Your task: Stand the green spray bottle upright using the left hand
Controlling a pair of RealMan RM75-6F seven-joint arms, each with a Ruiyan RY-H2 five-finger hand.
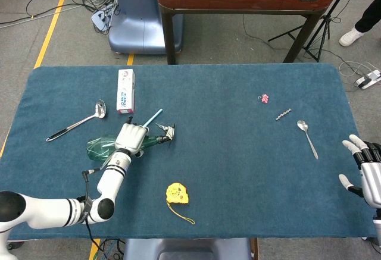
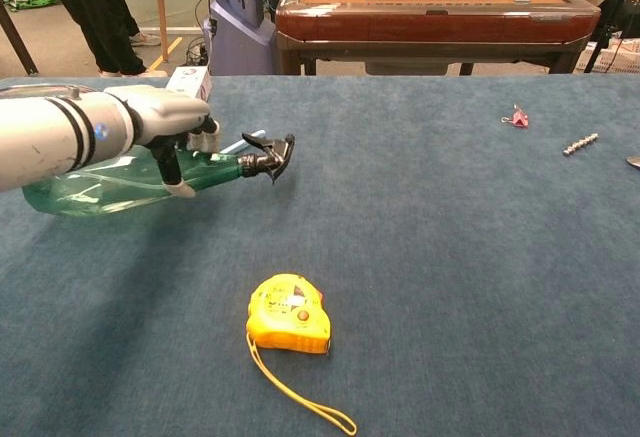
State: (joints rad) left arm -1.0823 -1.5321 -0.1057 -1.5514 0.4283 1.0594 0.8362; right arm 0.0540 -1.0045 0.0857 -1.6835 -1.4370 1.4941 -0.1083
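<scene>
The green spray bottle (image 1: 100,147) (image 2: 90,185) lies nearly flat, its black nozzle (image 1: 166,134) (image 2: 268,156) pointing right and raised a little off the cloth. My left hand (image 1: 131,137) (image 2: 172,122) grips it around the neck end of the body, the thumb wrapped under it. Far at the table's right edge my right hand (image 1: 365,168) shows only in the head view, fingers spread, holding nothing.
A blue pen (image 1: 152,117) and a white box (image 1: 125,90) lie just behind the bottle, a ladle (image 1: 76,121) to the left. A yellow tape measure (image 1: 177,194) (image 2: 290,314) sits in front. A pink clip (image 1: 264,98), a screw (image 1: 283,114) and a spoon (image 1: 308,137) lie at the right.
</scene>
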